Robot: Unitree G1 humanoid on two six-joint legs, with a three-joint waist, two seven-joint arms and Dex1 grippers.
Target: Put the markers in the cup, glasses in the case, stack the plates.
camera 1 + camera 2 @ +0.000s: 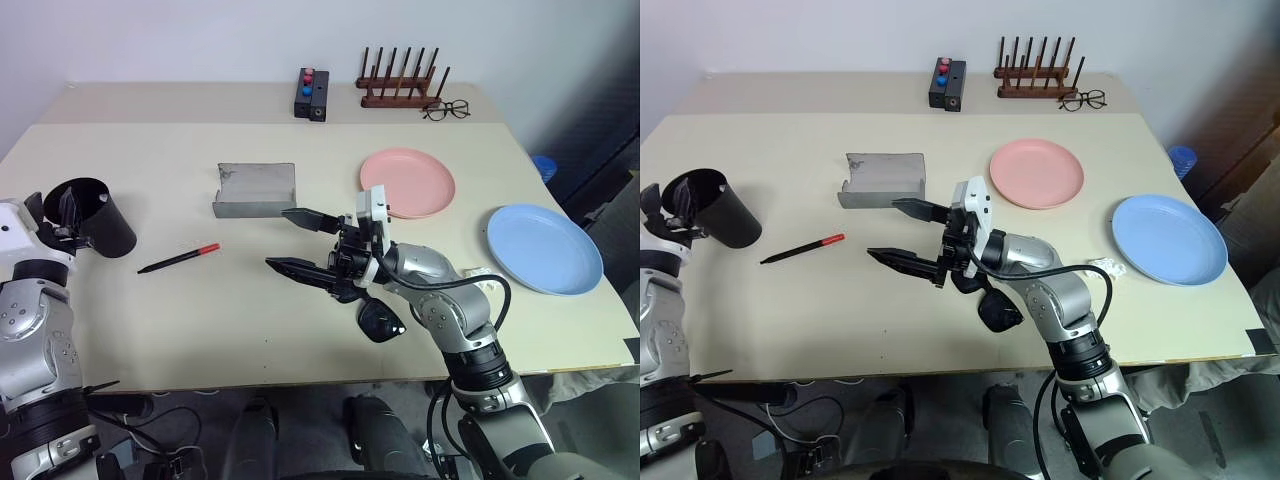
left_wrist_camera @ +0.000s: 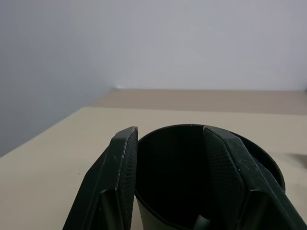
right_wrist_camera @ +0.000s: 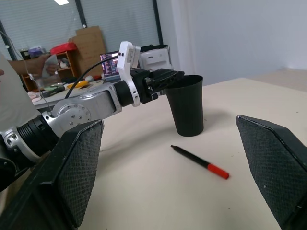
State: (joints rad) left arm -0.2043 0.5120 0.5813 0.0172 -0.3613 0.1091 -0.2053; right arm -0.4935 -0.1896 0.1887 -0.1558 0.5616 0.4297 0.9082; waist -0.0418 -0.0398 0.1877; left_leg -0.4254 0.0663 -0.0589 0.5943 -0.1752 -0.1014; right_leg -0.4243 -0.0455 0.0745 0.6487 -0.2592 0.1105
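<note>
No readable writing shows anywhere. The left gripper straddles the rim of the black cup, fingers seemingly loose (contents hidden), while a red-capped marker lies beside it. The right gripper hangs spread wide over the table, partly hiding sunglasses near the grey case.

Far edge of the tabletop: black box with red and blue knobs, wooden peg rack to its right, clear-lens spectacles just beside the rack.
</note>
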